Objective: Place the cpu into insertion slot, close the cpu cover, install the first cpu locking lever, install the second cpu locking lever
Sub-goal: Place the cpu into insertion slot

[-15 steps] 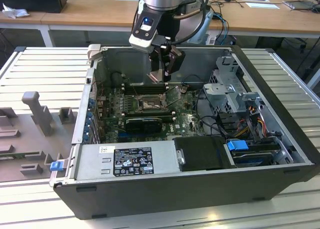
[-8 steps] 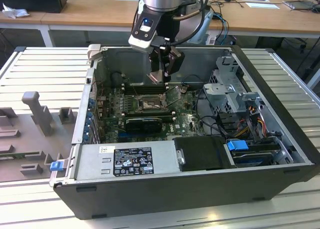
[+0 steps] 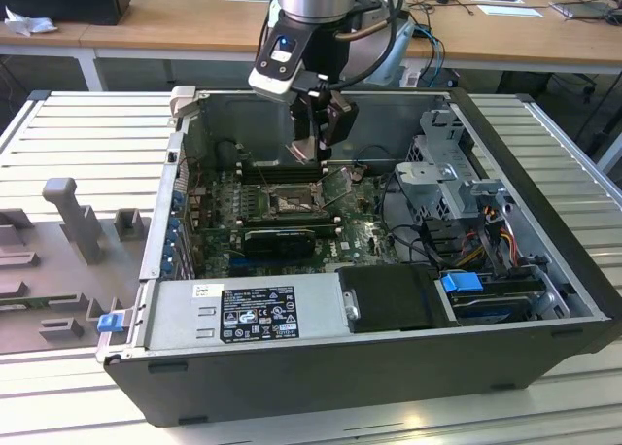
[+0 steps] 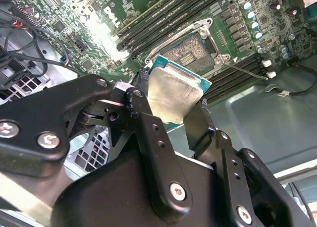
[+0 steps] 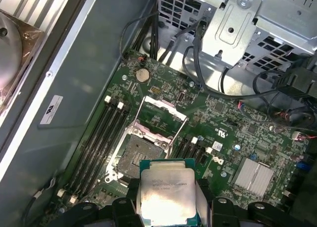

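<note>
My gripper [image 4: 173, 105] is shut on the cpu [image 4: 174, 90], a flat square chip with a silvery top and green edge, pinched by two opposite sides between black fingers [image 4: 142, 113]. I hold it in the air inside the open computer case, above the motherboard. The insertion slot [image 5: 138, 155] lies just beyond the cpu [image 5: 166, 192], its dark centre bare. The cpu cover [image 5: 161, 105] stands swung open at the slot's far side. A thin wire lever [image 4: 246, 70] sticks out beside the insertion slot [image 4: 190, 51]. In the exterior view the gripper [image 3: 309, 152] hangs over the slot [image 3: 292, 200].
Long black memory slots [image 5: 106, 133] flank the socket on both sides. Black cables [image 5: 208, 83] and a metal drive cage [image 5: 237, 24] crowd one end of the case. The power supply [image 3: 253, 311] sits along the near wall, and grey fixtures [image 3: 73, 222] stand outside the case.
</note>
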Controlling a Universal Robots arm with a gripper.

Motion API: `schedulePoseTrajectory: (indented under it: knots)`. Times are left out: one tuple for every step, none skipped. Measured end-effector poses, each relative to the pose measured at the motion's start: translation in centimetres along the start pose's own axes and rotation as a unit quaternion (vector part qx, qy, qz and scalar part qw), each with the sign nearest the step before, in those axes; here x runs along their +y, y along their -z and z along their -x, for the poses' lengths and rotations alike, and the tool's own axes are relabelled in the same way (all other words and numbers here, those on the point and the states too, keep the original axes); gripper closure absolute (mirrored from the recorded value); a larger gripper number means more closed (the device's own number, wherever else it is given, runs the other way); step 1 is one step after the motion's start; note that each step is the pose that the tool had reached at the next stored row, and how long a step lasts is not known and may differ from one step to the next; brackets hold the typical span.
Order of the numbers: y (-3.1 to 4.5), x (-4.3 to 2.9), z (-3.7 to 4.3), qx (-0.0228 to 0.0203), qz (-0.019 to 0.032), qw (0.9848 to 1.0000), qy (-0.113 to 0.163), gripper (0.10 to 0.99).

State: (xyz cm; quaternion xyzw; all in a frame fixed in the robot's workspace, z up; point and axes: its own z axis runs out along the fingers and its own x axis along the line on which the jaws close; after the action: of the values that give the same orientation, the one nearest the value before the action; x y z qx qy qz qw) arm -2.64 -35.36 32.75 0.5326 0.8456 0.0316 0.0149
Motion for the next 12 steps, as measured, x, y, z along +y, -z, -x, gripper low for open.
schedulePoseTrajectory:
  knots:
    - [-0.01, 0.00, 0.00, -0.0001, 0.0000, 1.0000, -0.001, 0.557]
    - [-0.02, 0.00, 0.00, -0.0002, 0.0000, 1.0000, -0.004, 0.557]
    - [-0.04, 0.00, 0.00, -0.0005, 0.0001, 1.0000, -0.007, 0.557]
    - [-0.08, -0.01, 0.00, -0.0011, 0.0002, 0.9999, -0.016, 0.557]
    - [-0.12, -0.01, 0.00, -0.0018, 0.0002, 0.9997, -0.026, 0.557]
    - [-0.15, -0.01, 0.00, -0.0022, 0.0003, 0.9995, -0.032, 0.557]
    - [-0.19, -0.01, 0.00, -0.0028, 0.0003, 0.9992, -0.040, 0.557]
    - [-0.22, -0.08, -0.02, -0.0036, 0.0004, 0.9987, -0.051, 0.557]
    - [-0.23, -0.25, -0.11, -0.0038, 0.0005, 0.9985, -0.054, 0.557]
    - [-0.23, -0.38, -0.17, -0.0038, 0.0005, 0.9985, -0.055, 0.557]
    - [-0.23, -0.44, -0.20, -0.0038, 0.0005, 0.9985, -0.055, 0.557]
    - [-0.24, -0.51, -0.24, -0.0039, 0.0005, 0.9984, -0.056, 0.557]
